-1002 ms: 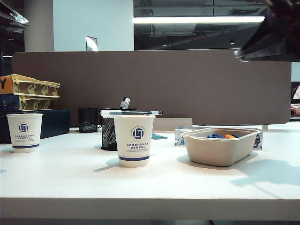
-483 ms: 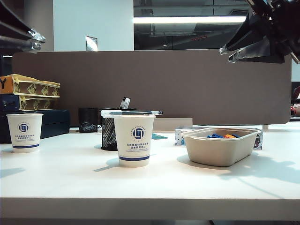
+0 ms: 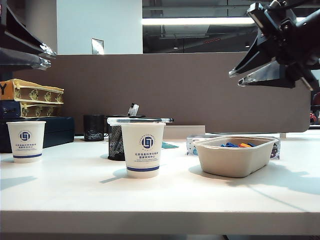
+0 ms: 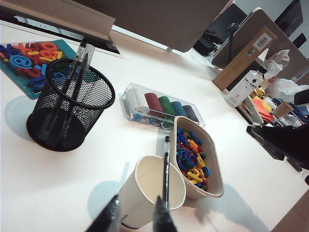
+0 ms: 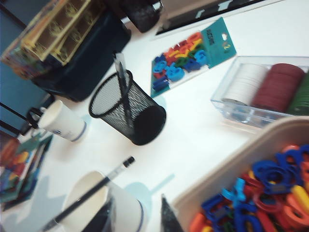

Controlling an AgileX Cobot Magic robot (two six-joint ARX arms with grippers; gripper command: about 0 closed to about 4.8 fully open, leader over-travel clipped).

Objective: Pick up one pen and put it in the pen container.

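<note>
Pen [image 3: 140, 120] is lying flat across the rim of the middle paper cup [image 3: 143, 150], handy for a pinch from above. Mesh pen container [image 3: 116, 142] sits just behind it. Left gripper [image 3: 46, 56] upper left and right gripper [image 3: 239, 78] upper right both hover partly open, holding nothing.

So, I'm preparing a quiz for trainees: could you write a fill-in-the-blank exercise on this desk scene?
1. The pen lies across the rim of a paper ____.
2. The black mesh pen container already holds ____ pens.
3. The beige tray is filled with colourful plastic ____.
4. The left gripper and right gripper both hover with jaws ____.

Missing words: cup; two; letters; open
</note>
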